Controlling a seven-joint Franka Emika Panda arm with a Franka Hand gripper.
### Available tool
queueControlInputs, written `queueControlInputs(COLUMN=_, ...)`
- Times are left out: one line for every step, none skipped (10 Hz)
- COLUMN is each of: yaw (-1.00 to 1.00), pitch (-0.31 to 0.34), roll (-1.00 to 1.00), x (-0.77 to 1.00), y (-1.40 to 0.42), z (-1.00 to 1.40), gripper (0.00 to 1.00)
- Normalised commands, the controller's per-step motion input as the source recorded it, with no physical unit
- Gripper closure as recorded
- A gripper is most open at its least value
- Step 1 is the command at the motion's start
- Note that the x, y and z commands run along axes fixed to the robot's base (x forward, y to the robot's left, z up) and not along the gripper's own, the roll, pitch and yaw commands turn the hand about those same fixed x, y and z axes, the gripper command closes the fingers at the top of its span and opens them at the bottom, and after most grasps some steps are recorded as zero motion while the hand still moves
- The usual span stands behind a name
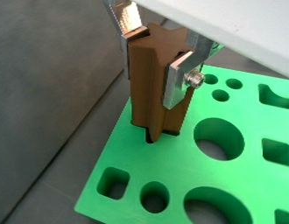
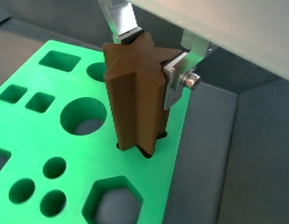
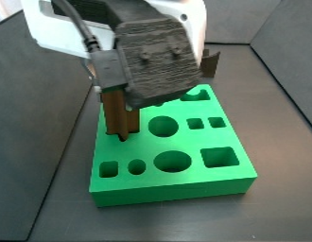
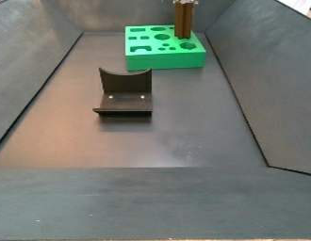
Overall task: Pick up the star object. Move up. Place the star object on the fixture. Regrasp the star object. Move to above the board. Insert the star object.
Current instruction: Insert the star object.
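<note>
The star object, a tall brown star-section block, stands upright in both wrist views. My gripper is shut on its upper part, one silver finger flat against a side. Its lower end meets the star cut-out near the middle of one edge of the green board, also seen as the board. In a side view the star object hangs below the gripper over the board. The fixture sits apart on the floor, nearer than the board.
Round, square and hexagonal cut-outs pierce the board around the star hole. Dark sloping walls enclose the grey floor. The board lies close to a side wall.
</note>
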Motion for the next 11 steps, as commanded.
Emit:
queueControlInputs(yaw=-0.61, pitch=-0.051, roll=0.0, x=0.0, y=-0.09, z=-0.29, gripper=1.0)
queueControlInputs(yaw=0.0, pitch=0.0, roll=0.0, x=0.0, y=0.0, z=-0.02, gripper=1.0)
queueControlInputs(yaw=-0.04, pitch=-0.019, roll=0.0, x=0.0, y=-0.07, z=-0.13, gripper=1.0)
queueControlInputs(yaw=-0.12, pitch=-0.039, roll=0.0, x=0.0, y=-0.1, z=-0.2, gripper=1.0)
queueControlInputs(yaw=-0.17, pitch=-0.057, roll=0.03, x=0.0, y=-0.11, z=-0.32, gripper=1.0)
queueControlInputs(yaw=-0.13, pitch=-0.06, roll=0.08, x=0.0, y=-0.1, z=-0.49, gripper=1.0)
queueControlInputs(yaw=-0.09, pitch=-0.054, roll=0.12, x=0.0, y=-0.07, z=-0.58, gripper=1.0)
queueControlInputs(yaw=-0.06, pitch=-0.046, roll=0.12, x=0.0, y=-0.03, z=-0.62, gripper=1.0)
queueControlInputs(yaw=-0.02, pitch=-0.034, roll=0.11, x=0.0, y=-0.01, z=-0.66, gripper=1.0)
queueControlInputs(yaw=0.0, pitch=-0.021, roll=0.12, x=0.0, y=0.0, z=-0.67, gripper=1.0)
queueControlInputs(yaw=0.0, pitch=-0.049, roll=0.13, x=0.0, y=-0.03, z=-0.56, gripper=1.0)
